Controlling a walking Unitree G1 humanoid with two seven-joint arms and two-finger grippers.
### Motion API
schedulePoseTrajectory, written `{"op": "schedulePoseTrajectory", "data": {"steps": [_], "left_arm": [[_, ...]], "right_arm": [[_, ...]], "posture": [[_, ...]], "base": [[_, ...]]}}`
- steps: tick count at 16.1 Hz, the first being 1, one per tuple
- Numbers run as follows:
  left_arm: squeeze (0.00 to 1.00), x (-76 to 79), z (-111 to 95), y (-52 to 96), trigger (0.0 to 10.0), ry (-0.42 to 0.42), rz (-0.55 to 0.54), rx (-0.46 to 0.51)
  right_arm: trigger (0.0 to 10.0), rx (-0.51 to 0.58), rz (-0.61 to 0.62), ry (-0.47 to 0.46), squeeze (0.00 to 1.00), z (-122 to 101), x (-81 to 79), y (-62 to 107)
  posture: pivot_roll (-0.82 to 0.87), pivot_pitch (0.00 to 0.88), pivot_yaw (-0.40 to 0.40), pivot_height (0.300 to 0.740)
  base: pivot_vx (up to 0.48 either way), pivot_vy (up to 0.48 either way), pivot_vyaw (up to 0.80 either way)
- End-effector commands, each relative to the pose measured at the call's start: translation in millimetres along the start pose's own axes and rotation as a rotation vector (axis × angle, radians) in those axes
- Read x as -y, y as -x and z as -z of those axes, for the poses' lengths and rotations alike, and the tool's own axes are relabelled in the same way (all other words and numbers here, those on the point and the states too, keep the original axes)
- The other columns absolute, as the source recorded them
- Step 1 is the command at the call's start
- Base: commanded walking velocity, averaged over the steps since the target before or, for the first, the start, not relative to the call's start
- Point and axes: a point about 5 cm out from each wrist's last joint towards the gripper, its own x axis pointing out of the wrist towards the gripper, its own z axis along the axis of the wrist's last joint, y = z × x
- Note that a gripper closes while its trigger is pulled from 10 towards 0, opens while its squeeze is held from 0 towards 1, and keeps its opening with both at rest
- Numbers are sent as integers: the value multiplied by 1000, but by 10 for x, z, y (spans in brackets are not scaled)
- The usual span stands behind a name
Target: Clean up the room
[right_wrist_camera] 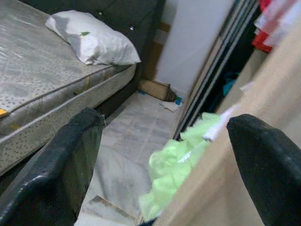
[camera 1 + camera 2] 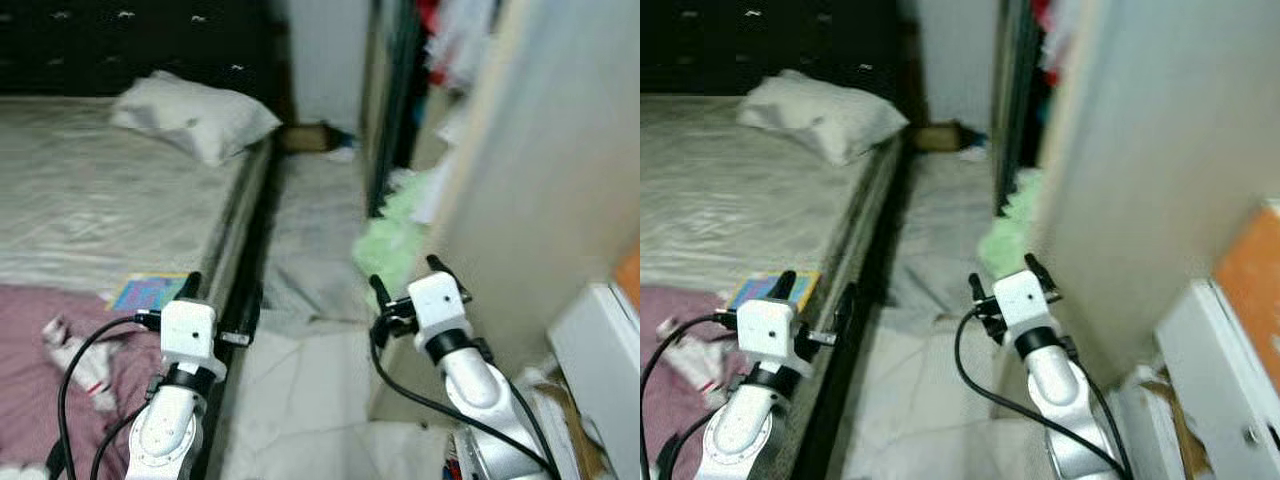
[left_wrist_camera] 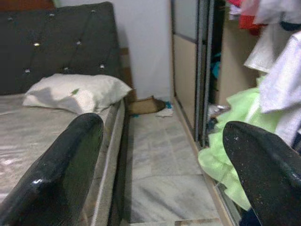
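Observation:
A light green garment [image 2: 395, 235] spills from the open wardrobe onto the tiled aisle floor beside the bed. On the bed [image 2: 90, 200] lie a white pillow [image 2: 195, 115], a colourful book [image 2: 148, 292] and a white-and-red item [image 2: 75, 362] on a pink blanket [image 2: 35, 410]. My left gripper [image 2: 218, 302] hangs open over the bed's edge next to the book, holding nothing. Over the aisle, my right gripper [image 2: 408, 280] stands open and empty, just short of the green garment [image 1: 176, 165]. Both point down the aisle.
A brown flat object [image 2: 305, 138] and small scraps lie at the aisle's far end by the wall. A tall beige wardrobe panel [image 2: 540, 180] stands close on the right, with a white box [image 2: 595, 350] below it. Clothes hang inside the wardrobe [image 3: 273, 42]. The dark headboard [image 3: 56, 42] backs the bed.

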Motion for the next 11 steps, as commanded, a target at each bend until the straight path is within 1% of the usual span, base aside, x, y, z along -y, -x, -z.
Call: {"op": "schedulePoseTrajectory", "data": {"steps": [1, 8, 11], "left_arm": [[0, -38, -4, 8, 10000, -16, -2, -1], [0, -29, -4, 4, 10000, -18, 2, 0], [0, -36, -7, 2, 10000, -15, -6, 0]], "right_arm": [[10000, 15, -17, -11, 0, -37, -46, -23], [10000, 19, -23, -17, 0, -37, -58, -39], [10000, 12, -15, -53, 0, -29, -65, -40]], "posture": [[-16, 64, -43, 740], [-13, 58, -45, 740], [-11, 63, -41, 740]], "base": [[0, 0, 800], [0, 0, 800], [0, 0, 669]]}}
